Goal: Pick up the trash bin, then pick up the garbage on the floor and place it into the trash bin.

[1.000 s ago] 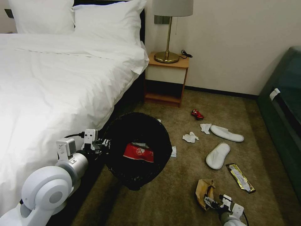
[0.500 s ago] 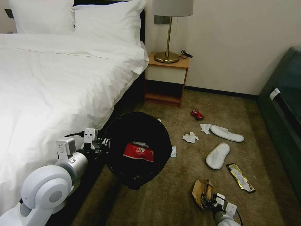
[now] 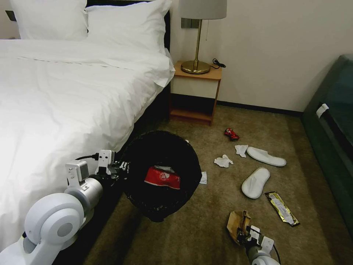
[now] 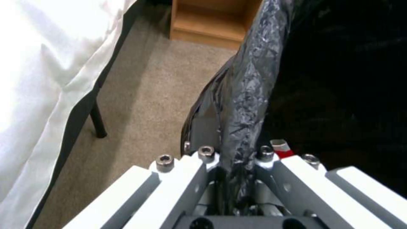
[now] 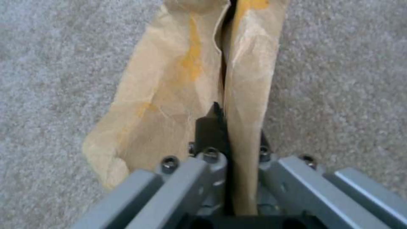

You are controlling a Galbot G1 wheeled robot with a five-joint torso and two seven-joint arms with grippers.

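The black trash bin hangs tilted above the floor beside the bed, with a red packet inside. My left gripper is shut on its rim; in the left wrist view the black-lined rim runs between the left gripper fingers. Low on the floor, my right gripper is shut on the brown paper bag; the right wrist view shows a fold of the bag pinched in the right gripper. Two white slippers, tissues, a crushed red can and a yellow-green wrapper lie on the carpet.
The white bed fills the left side, close to the bin. A wooden nightstand with a lamp stands by the far wall. A dark green sofa lines the right. A small white scrap lies by the bin.
My right gripper has slid left along the floor onto the brown paper bag, whose near edge now stands bunched up. The left arm and the bin have stayed put.
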